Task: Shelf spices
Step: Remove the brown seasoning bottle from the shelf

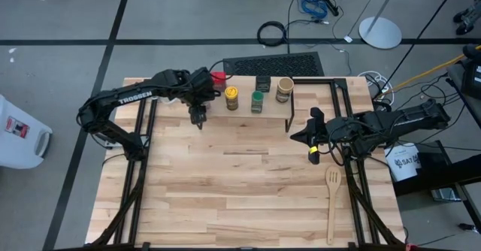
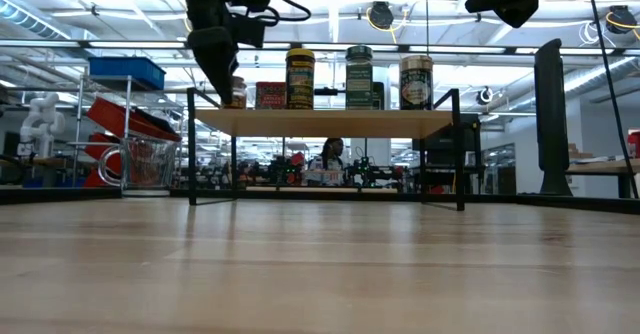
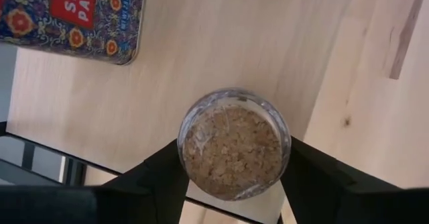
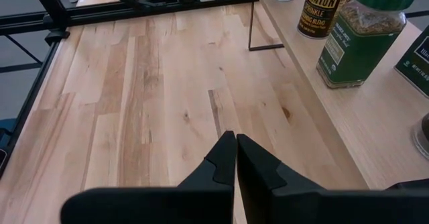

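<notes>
While straddling the tiny brown jar (image 3: 234,143) at the left end of the shelf (image 1: 301,104), left gripper (image 3: 234,177) with a finger on either side, grasping or just releasing, cannot tell which. Jar upright, long axis vertical, directly between and below the fingers, at the plank's front edge; red square tin (image 3: 70,16) just beyond. Right gripper (image 4: 234,158) clenched empty, well apart, far from this jar.

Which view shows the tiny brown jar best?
The left wrist view: the tiny brown jar fills it from above, between the left gripper fingers, on the shelf. The low view gives a sliver behind that gripper; the high view hides it; the right wrist view catches an edge.
</notes>
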### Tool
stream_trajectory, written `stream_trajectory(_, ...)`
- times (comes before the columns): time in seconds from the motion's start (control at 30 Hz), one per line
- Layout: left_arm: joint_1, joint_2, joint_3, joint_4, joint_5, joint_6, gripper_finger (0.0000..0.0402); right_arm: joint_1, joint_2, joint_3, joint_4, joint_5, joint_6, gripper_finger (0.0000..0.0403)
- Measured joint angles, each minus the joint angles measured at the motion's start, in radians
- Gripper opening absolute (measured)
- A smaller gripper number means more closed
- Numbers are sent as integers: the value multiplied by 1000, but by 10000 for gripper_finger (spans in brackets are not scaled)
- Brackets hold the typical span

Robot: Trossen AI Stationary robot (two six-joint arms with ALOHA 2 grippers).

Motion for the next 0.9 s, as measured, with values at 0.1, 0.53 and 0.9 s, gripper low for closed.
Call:
stream_trajectory(0.1,0,0,0,14,0,-7,231,0,0,0,0,0,0,0)
stream_trajectory(0.53,0,-47,12,11,2,-10,272,0,0,0,0,0,0,0)
stream_trajectory(0.9,-3,-76,22,39,7,-12,273,0,0,0,0,0,-4,0)
